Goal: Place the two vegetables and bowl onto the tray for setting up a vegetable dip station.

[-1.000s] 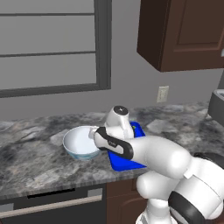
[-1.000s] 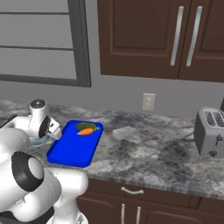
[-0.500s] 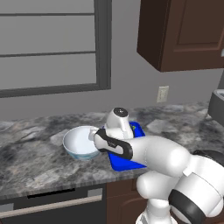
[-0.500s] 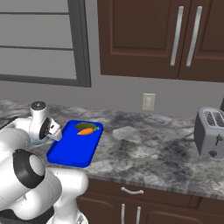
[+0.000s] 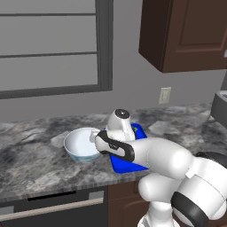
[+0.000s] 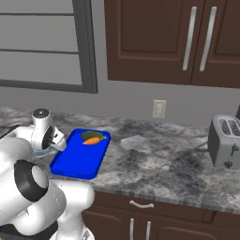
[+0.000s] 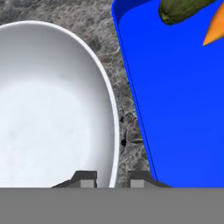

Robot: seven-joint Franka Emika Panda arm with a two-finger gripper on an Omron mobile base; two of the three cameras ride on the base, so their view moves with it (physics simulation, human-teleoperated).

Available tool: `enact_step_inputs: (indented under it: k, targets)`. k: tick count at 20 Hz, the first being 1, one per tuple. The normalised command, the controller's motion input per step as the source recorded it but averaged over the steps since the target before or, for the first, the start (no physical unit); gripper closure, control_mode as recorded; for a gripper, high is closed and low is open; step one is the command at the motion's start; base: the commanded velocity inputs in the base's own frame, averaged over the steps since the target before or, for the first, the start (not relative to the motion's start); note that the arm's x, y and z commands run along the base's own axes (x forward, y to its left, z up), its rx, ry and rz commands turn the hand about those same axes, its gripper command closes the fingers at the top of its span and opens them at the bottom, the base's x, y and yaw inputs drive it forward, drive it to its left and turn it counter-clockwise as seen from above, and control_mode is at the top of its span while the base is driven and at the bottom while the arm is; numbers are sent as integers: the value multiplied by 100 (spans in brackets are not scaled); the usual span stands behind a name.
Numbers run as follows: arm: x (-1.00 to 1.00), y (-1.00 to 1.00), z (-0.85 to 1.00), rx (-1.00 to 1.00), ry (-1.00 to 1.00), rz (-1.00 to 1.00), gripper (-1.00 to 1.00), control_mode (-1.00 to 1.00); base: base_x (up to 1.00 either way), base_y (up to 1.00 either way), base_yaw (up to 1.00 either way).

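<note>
1. bowl (image 7: 52, 105) on surface (image 5: 31, 170) at 9 o'clock of tray (image 7: 183, 113); jaws (image 7: 113, 178) narrowed astride its tray-side rim, one tip inside, one outside; likely pinching it, contact not clear
2. thin rim pinch; bowl could tilt or slip on lift
3. cucumber (image 7: 181, 9) and carrot (image 7: 214, 26) sit at tray's 1 o'clock end; wide bowl could land on them

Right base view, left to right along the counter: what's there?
Bowl, mostly behind the arm → gripper at its rim → blue tray, holding the cucumber piece and carrot piece at its far end → toaster.
</note>
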Motion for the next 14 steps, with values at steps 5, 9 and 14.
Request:
enact_step_inputs:
  k: [5, 9, 14]
  targets:
    - [0, 0, 29, 0, 0, 0, 100, -100, 0, 0, 0]
    - [0, 0, 51, 0, -1, 0, 100, -100, 0, 0, 0]
    - [0, 0, 53, 0, 0, 0, 100, -100, 0, 0, 0]
